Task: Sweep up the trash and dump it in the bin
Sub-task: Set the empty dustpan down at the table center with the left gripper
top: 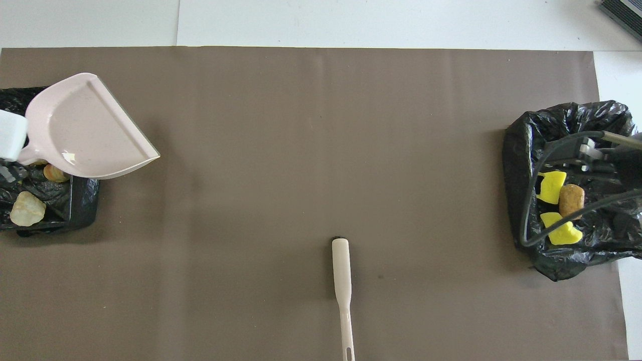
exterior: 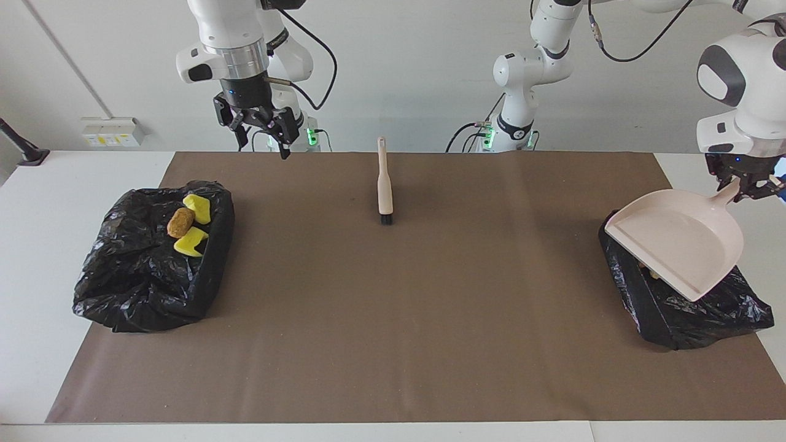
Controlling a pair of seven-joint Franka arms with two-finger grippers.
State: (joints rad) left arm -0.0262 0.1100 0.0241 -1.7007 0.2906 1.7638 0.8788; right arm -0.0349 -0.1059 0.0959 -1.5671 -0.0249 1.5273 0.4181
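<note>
Left gripper (exterior: 750,184) clamped on the handle of the pink dustpan (exterior: 675,248), tilted lip-down over the black bin (exterior: 688,313) at the left arm's end, trash (top: 28,209) already inside; right gripper (exterior: 261,126) spread, moving above the other bag (exterior: 141,276).

You've got a brown mat (exterior: 405,319) covering the white worktop (exterior: 73,184), and a wall socket box (exterior: 112,131) toward the right arm's end.

Bin (exterior: 706,313) contents mostly under dustpan (exterior: 675,245).
</note>
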